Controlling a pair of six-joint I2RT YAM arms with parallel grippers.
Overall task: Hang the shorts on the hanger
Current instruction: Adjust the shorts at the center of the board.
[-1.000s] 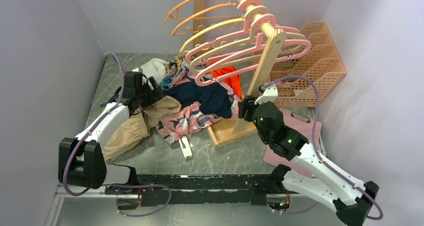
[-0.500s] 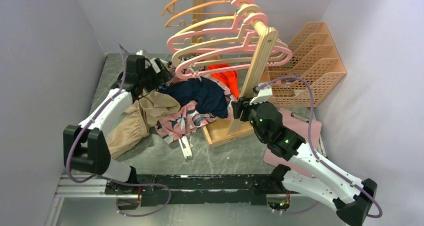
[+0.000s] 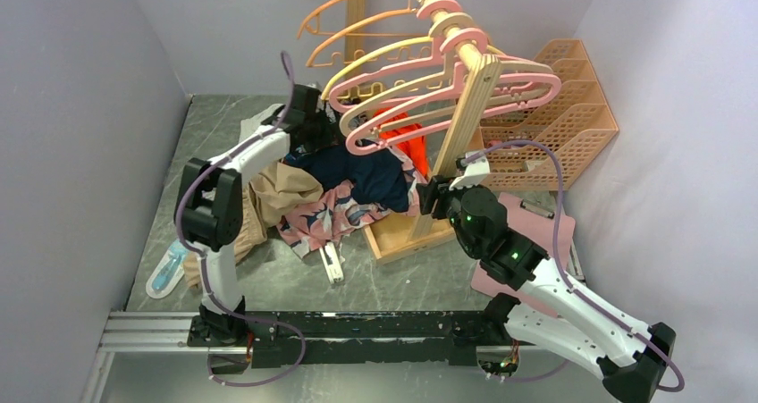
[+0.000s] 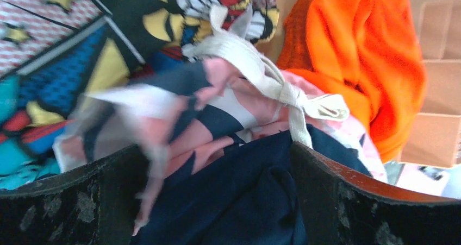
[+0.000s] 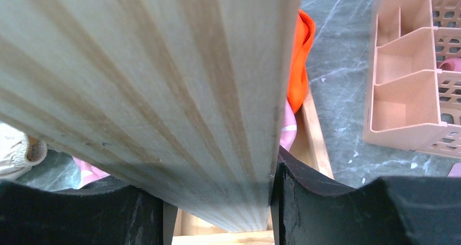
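Left gripper (image 3: 315,133): I find its black, scuffed fingers (image 4: 65,212) spread wide and clamping nothing. A soft navy garment (image 4: 234,201) is bunched in the gap between them. Just past it lie the shorts (image 4: 217,104), thin pink fabric with a navy-and-white print, their flat cream drawstring (image 4: 282,87) tied in a bow. A fleecy orange garment (image 4: 353,55) lies between the shorts and the wooden upright (image 3: 465,126).

Right gripper (image 3: 429,197): I note both fingers (image 5: 326,212) pressed against the upright's straight-grained plank (image 5: 163,93), clamped on it low down.

From above, the shorts (image 3: 335,211) lie crumpled in the clothes heap on the left-arm side of the upright, near its foot. The hanger (image 3: 470,38), smooth pink plastic with curved, notched arms, hangs on the rail directly behind the top of the upright. A peach lattice organiser (image 3: 572,108) stands on the upright's other side.
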